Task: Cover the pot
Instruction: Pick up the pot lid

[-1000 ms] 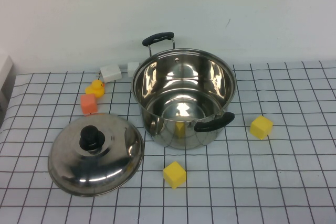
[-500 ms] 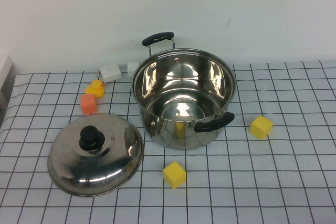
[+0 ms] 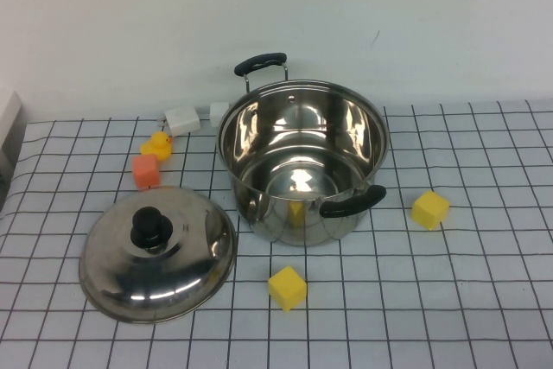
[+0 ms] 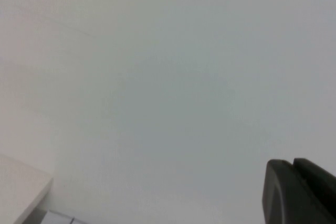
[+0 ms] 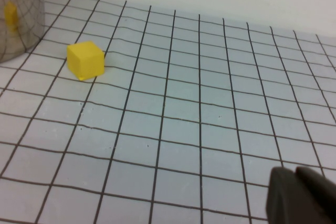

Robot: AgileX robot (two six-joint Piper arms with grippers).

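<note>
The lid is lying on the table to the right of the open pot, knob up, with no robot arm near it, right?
Not quite: the high view shows the lid lying to the left of the pot, knob up. Neither arm appears there; the left gripper and right gripper show only in their wrist views.

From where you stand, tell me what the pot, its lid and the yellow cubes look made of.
Pot: polished stainless steel, mirror reflections; dark matte handles, probably plastic.
Lid: same shiny steel, black knob.
Yellow cubes: matte, softly edged, possibly foam or plastic.
Left end effector faces the wall; right end effector hangs above the grid cloth.
</note>
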